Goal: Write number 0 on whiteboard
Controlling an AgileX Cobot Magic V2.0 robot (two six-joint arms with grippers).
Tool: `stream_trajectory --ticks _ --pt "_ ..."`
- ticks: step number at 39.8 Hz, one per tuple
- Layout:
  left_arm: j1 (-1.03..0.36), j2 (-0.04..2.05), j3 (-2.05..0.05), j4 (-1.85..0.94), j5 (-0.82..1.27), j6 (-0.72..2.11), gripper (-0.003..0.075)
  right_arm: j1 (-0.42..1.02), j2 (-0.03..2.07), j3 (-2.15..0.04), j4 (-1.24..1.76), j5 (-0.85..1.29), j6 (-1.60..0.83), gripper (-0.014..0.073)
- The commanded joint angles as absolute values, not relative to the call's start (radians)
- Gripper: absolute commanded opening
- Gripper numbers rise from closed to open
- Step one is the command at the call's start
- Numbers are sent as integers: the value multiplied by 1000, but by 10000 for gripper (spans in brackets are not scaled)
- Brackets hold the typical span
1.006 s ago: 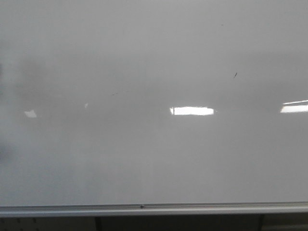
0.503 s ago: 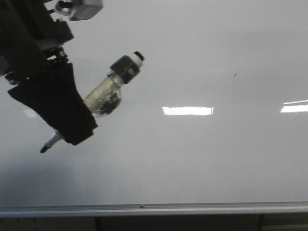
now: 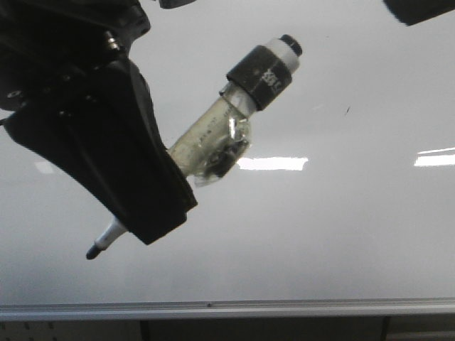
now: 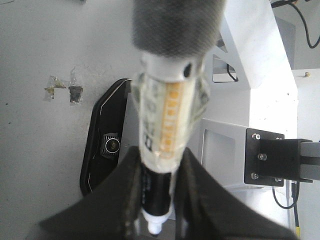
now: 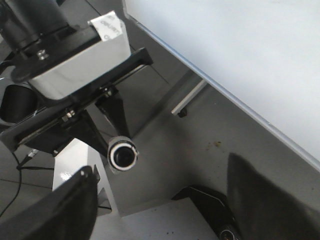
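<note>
The whiteboard [image 3: 341,234] is glossy white-grey with a silver bottom rail and fills the front view. No number 0 shows on it. My left gripper [image 3: 153,217] is large and black at the left, in front of the board. It is shut on a marker [image 3: 213,142] wrapped in clear tape. The marker's dark tip [image 3: 92,251] points down-left and its black-banded end points up-right. The left wrist view shows the marker [image 4: 165,115] clamped between the fingers [image 4: 125,195]. My right gripper [image 5: 160,212] is open and empty, mostly out of the front view at the top right.
A tiny dark tick mark [image 3: 348,110] sits on the board at the upper right. Bright light reflections [image 3: 274,163] lie across its middle. A dark piece of an arm [image 3: 419,8] shows at the top right corner. The left gripper and its marker [image 5: 75,60] show in the right wrist view.
A second ago the board was bare of arms. The left gripper with the marker came in from the upper left and now sits larger and further right.
</note>
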State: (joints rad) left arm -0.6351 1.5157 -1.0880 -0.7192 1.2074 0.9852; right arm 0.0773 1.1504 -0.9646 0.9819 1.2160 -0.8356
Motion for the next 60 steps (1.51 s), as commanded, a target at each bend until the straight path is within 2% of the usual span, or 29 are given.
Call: stream_trajectory --ticks 1,17,27,32,46,51,53,56,60 --pt "-643 1474 -1119 -781 1241 990 -19 132 1211 -1025 1065 1307 -865 560" --pt "-643 1474 -1119 -781 1227 991 -19 341 1382 -1084 1062 1279 -865 560" --pt "-643 1474 -1119 -781 1227 991 -19 390 1400 -1084 1062 1279 -865 556" --pt "-643 1474 -1119 -781 1227 991 -19 390 1400 -1084 1062 1306 -865 439" --pt "-643 1474 -1119 -787 1204 991 -19 390 1400 -1084 1055 1335 -865 -75" --pt "-643 1474 -1119 -798 1201 991 -10 390 1400 -1084 1054 1335 -865 -69" --pt "-643 1474 -1119 -798 1201 991 17 390 1400 -1084 1054 1335 -865 -69" --pt "-643 1474 -1119 -800 1201 991 94 390 1400 -1084 1054 1335 -865 -69" --pt "-643 1474 -1119 -805 1199 991 255 390 1400 -1084 1054 1335 -865 -69"
